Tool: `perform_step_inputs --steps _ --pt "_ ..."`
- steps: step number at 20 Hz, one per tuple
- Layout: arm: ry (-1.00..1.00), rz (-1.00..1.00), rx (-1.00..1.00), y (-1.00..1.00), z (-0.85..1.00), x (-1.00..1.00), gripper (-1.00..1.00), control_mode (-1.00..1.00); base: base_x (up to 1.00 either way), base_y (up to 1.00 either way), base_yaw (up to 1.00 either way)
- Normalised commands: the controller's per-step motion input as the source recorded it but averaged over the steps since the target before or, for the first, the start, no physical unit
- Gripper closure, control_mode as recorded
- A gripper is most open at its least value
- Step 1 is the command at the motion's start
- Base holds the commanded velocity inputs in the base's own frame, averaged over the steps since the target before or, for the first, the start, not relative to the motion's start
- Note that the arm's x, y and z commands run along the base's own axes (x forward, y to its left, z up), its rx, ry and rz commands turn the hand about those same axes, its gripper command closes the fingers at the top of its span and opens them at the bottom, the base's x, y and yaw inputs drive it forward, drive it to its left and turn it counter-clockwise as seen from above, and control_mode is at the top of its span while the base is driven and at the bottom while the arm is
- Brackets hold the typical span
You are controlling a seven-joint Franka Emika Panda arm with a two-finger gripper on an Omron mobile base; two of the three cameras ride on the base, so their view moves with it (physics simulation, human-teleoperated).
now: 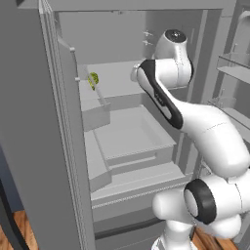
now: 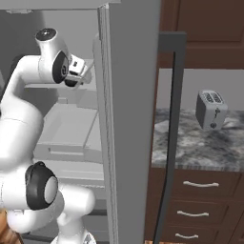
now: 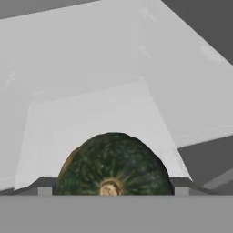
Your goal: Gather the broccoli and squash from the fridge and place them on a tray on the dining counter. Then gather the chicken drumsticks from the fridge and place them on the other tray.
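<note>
The fridge (image 1: pixel 29 122) stands open and my arm reaches onto its upper shelf. A dark green ribbed squash (image 3: pixel 113 164) with a tan stem end is between my two finger tips in the hand view. Both tips are clear of its sides, so my gripper (image 3: pixel 113 187) is not shut on it. From the right base view the hand (image 2: pixel 77 70) sits just behind the fridge door's edge (image 2: pixel 128 119). The small green-yellow broccoli (image 1: pixel 93 79) lies in a bin on the left door, to the left of my arm. The trays, the dining counter and the chicken drumsticks are out of view.
Below the shelf is a pale crisper drawer (image 1: pixel 132 134), pulled out. Door bins (image 1: pixel 234 68) hang on the right door. A grey toaster (image 2: pixel 211 109) stands on a marbled counter (image 2: pixel 200 143) over dark brown drawers right of the fridge.
</note>
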Motion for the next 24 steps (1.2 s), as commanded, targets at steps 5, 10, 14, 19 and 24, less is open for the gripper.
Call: perform_step_inputs --steps 5,10,14,19,24 --pt "-0.02 0.00 0.00 0.02 0.15 -1.00 1.00 -1.00 0.00 0.00 0.00" --pt "-0.02 0.00 0.00 0.00 0.12 -0.99 1.00 -1.00 0.00 0.00 0.00" --pt "0.00 0.00 0.00 0.00 0.10 -0.85 1.00 -1.00 0.00 0.00 0.00" --pt "0.00 0.00 0.00 0.00 0.00 -0.73 1.00 -1.00 0.00 0.00 0.00" --pt "0.00 0.00 -0.01 0.02 -0.08 -0.51 1.00 -1.00 0.00 0.00 0.00"
